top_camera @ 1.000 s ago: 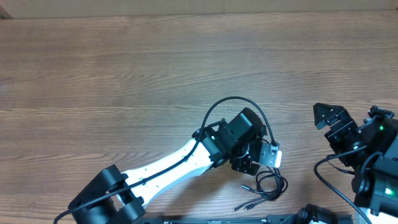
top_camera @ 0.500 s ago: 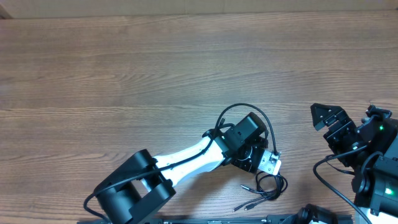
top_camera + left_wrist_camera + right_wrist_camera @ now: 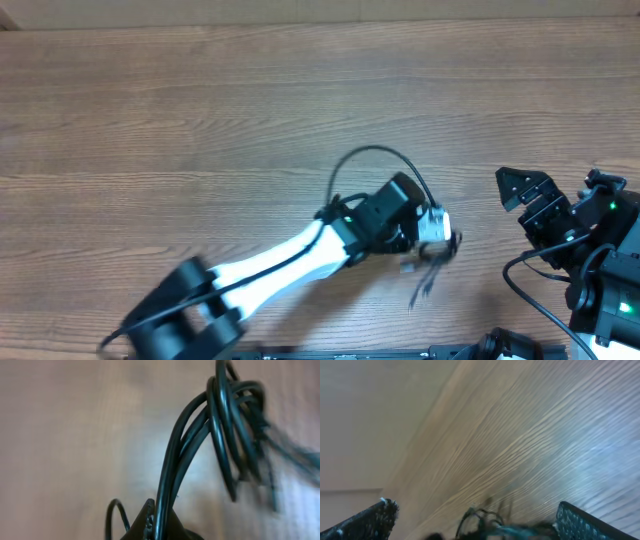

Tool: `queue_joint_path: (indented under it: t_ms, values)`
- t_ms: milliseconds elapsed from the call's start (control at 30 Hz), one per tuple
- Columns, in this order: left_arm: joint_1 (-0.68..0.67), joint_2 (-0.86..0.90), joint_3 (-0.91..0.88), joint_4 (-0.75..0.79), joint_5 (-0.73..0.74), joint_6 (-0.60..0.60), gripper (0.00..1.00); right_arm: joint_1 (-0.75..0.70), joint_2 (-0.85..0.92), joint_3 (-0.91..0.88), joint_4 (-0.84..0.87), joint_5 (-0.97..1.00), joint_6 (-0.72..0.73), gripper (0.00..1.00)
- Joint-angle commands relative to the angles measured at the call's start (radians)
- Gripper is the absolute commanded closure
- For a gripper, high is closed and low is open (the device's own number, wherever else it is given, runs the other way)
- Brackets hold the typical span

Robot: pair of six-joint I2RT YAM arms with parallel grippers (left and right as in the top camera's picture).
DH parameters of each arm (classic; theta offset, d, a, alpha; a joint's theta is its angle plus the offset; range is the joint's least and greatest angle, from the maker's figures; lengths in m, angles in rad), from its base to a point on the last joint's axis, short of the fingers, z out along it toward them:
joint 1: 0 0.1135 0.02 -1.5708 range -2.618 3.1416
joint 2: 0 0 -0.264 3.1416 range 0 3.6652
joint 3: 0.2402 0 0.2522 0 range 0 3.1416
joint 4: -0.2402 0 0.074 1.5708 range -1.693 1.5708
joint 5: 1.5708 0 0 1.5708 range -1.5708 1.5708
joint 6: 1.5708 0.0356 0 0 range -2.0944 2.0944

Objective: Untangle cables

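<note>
Left jaws shut tight on the cables (image 3: 175, 460). The bunch dangles from them just above the tabletop (image 3: 200, 130), right of centre, loops tangled together. Right jaws wide open, empty, well apart at the right edge. Step in hand: lifting the bunch. Best raised slowly so loops hang free, then right jaws take one loose plug end and draw it out gently

1. Left arm (image 3: 290, 262): white forearm shell, black joints, thin black wrist cable (image 3: 372, 150) arching above.
2. Right arm (image 3: 600, 270): black blocky housings, a small green light (image 3: 611, 207), black side cable (image 3: 507, 272).
3. Right end effector (image 3: 506, 190): black, angular fingers.
</note>
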Motion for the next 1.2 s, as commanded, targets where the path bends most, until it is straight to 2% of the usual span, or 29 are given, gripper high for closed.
queue_joint_path:
  t_ms: [0, 133, 267, 600, 800, 967, 1167]
  values:
    - [0.019, -0.196, 0.032, 0.013, -0.171, -0.16, 0.96, -0.003, -0.002, 0.016, 0.003, -0.142, -0.045, 0.0]
    - [0.037, -0.31, 0.032, 0.008, -0.247, -0.286, 0.96, -0.003, -0.002, 0.016, 0.001, -0.196, -0.064, 0.0]
    - [0.045, -0.39, 0.032, 0.006, -0.252, -0.412, 0.96, -0.003, -0.002, 0.016, 0.002, -0.303, -0.065, 0.0]
    - [0.045, -0.416, 0.032, 0.017, -0.118, -0.488, 0.96, 0.0, -0.002, 0.016, 0.064, -0.657, -0.166, 0.0]
    - [0.037, -0.416, 0.032, 0.073, 0.047, -0.524, 0.96, 0.0, -0.002, 0.016, 0.08, -0.673, -0.175, 0.0]
    - [0.031, -0.416, 0.032, 0.126, 0.115, -0.629, 0.96, 0.0, -0.002, 0.016, 0.094, -0.673, -0.295, 0.01]
    - [0.01, -0.416, 0.032, 0.148, 0.202, -0.64, 0.96, 0.0, -0.002, 0.016, 0.097, -0.673, -0.412, 0.07]
